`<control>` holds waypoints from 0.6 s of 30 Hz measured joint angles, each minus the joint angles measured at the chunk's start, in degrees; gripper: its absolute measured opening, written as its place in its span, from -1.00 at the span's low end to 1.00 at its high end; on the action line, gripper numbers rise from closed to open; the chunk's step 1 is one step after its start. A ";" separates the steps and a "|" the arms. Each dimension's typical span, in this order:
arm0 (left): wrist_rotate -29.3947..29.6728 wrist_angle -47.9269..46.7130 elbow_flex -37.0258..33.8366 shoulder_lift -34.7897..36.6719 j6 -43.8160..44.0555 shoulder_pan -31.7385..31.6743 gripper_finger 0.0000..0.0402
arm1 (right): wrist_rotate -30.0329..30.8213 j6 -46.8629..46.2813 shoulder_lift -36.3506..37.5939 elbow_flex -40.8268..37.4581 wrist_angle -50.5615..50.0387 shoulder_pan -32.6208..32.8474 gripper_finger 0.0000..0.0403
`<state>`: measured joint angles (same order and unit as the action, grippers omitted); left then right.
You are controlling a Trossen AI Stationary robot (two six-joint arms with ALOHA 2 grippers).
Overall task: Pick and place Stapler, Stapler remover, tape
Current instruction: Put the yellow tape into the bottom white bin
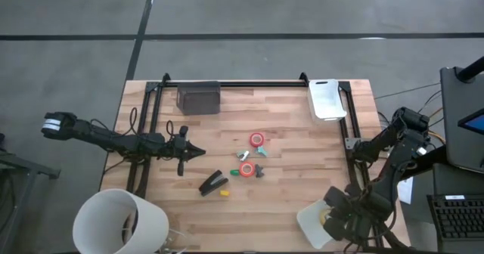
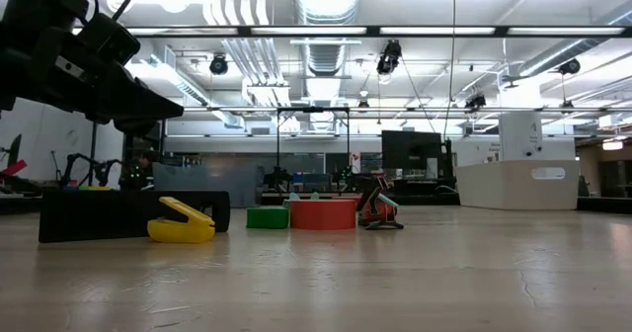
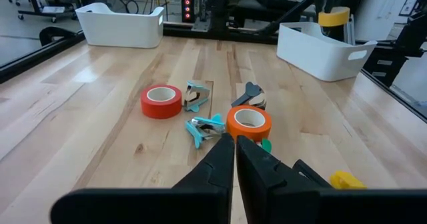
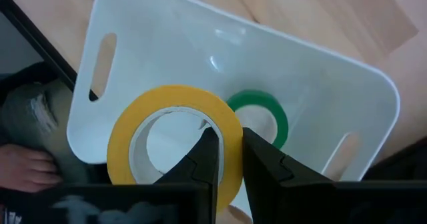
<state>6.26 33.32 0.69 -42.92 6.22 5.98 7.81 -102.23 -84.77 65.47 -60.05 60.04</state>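
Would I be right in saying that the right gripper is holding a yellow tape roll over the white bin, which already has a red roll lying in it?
Not quite: the roll in the white bin is green, not red. The right wrist view shows it, with the right gripper shut on the yellow tape roll above the bin.

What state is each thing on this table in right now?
Yellow tape roll: clamped by the right tool over the white bin.
Green tape roll: lying in that bin.
Red tape roll: flat on table.
Orange tape roll: flat on table.
Stapler: lying untouched.
Left tool: shut, empty.
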 joint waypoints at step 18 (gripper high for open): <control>0.00 0.00 -0.01 0.00 0.00 0.01 -0.91 | -2.41 -8.64 -0.88 -7.27 0.42 3.48 -0.76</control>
<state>6.26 33.32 0.68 -42.92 6.22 5.99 5.40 -110.87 -85.65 58.20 -59.64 63.53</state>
